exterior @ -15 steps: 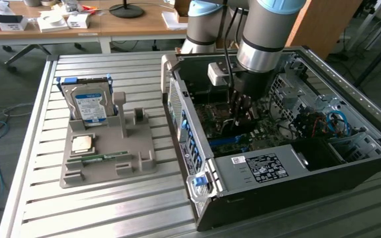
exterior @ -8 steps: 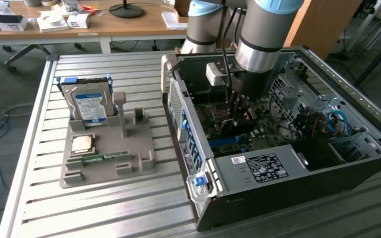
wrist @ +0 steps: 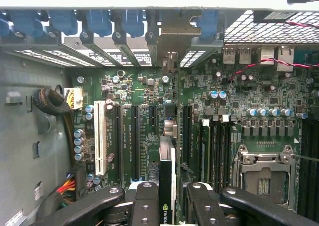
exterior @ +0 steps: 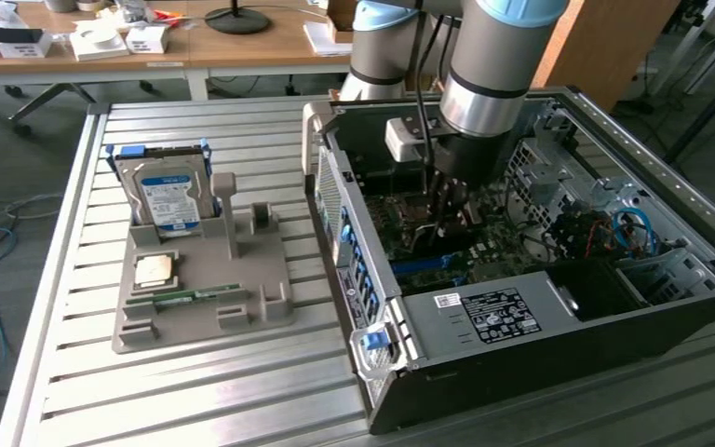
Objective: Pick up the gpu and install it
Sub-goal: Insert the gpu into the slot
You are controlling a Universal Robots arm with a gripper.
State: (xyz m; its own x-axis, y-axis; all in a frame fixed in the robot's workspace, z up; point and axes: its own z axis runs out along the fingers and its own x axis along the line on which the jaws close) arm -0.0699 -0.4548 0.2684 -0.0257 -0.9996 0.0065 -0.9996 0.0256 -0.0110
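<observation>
exterior view: reaching into the open computer case, lying on its side toward the bench's edge at the exterior view's right, with the gripper hanging over the motherboard near the case's middle. showing the hard drive and the memory stick sitting in the grey fixture nearer the bench's opposite edge, well apart from the case.

wrist view: clamping the gpu edge-on between the fingers, with jaws well under half apart and closed on the card's two flat faces. holding the card upright over the motherboard, in line with the dark expansion slots, its far end pointing toward the case's rear wall and the blue slot latches. touching a slot or hanging just clear of it: cannot tell.

handling, as a judgement: dealing with a light, stiff, thin board, likely fragile at its components and edge contacts. taking hold across the flat faces near the upper edge, as here, sparing the connector edge and the end bracket.
</observation>
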